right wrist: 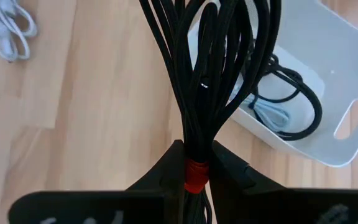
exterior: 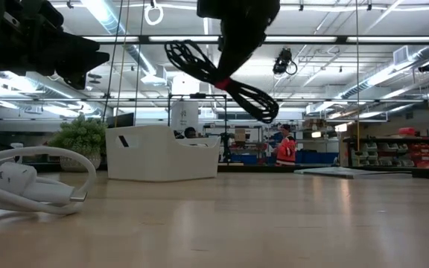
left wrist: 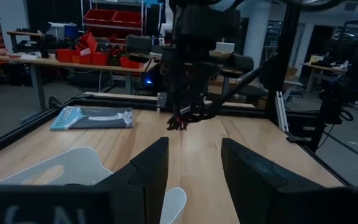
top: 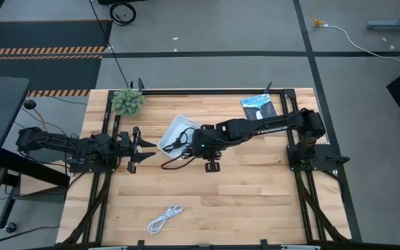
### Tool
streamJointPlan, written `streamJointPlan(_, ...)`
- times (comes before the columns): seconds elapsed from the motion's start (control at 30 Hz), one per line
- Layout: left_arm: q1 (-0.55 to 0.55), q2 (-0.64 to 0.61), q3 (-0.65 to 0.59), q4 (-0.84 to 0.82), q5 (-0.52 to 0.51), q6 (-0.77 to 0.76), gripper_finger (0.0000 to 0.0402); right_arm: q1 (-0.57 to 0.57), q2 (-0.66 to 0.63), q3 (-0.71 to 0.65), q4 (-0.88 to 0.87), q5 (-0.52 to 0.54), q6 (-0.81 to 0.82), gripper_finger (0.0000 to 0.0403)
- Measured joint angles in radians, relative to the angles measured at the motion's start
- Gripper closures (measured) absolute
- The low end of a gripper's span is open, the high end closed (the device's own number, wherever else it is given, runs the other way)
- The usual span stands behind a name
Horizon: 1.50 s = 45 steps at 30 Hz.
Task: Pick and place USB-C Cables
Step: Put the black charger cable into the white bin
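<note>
The black cable bundle with a red band (right wrist: 210, 74) is in my shut right gripper (right wrist: 196, 155), in the air beside the white tray (top: 176, 128) at mid-table. In the low view the black bundle (exterior: 199, 63) hangs above the table. A loose black cable (right wrist: 300, 109) lies coiled inside the white tray (right wrist: 328, 68). The white cable (top: 164, 219) lies flat on the table near its near edge, also seen as the white cable (right wrist: 8, 28). My left gripper (top: 139, 149) waits open to the tray's left, touching nothing. My right gripper pinches the black bundle between its two fingers at the red band (right wrist: 196, 176). The fingers come from above and lie across the strands. The bundle is lifted clear of the table, with its loops (exterior: 185, 56) spreading out beyond the band on both sides.
A blue-and-white flat packet (top: 259, 105) lies near the far right corner. A small green plant (top: 127, 101) stands at the far left. Black frame rails (top: 207, 91) run along the table's edges. Bare wood lies between the tray and the white cable.
</note>
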Motion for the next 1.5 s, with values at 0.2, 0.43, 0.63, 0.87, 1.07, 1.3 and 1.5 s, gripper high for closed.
streamJointPlan(0.2,0.0,0.0,0.0,-0.002,0.0,0.0,0.0246,-0.035,0.031,-0.001,0.121,0.001,-0.143,0.035)
streamJointPlan(0.43,0.0,0.0,0.0,0.0,0.0,0.0,0.0246,-0.08,0.082,-0.001,0.406,0.005,-0.457,0.0349)
streamJointPlan(0.63,0.0,0.0,0.0,0.001,0.0,0.0,0.0246,-0.107,0.141,-0.001,0.511,0.017,-0.672,0.0349)
streamJointPlan(0.87,0.0,0.0,0.0,-0.001,0.0,0.0,0.0246,-0.124,0.202,-0.001,0.491,0.104,-0.761,0.0349)
streamJointPlan(1.07,0.0,0.0,0.0,-0.001,0.0,0.0,0.0246,-0.147,0.281,-0.001,0.47,0.167,-0.9,0.0347)
streamJointPlan(1.3,0.0,0.0,0.0,-0.002,0.0,0.0,0.0246,-0.174,0.316,-0.001,0.465,0.196,-0.934,0.0298)
streamJointPlan(1.5,0.0,0.0,0.0,-0.002,0.0,0.0,0.0246,-0.171,0.315,0.0,0.468,0.185,-0.956,0.0249)
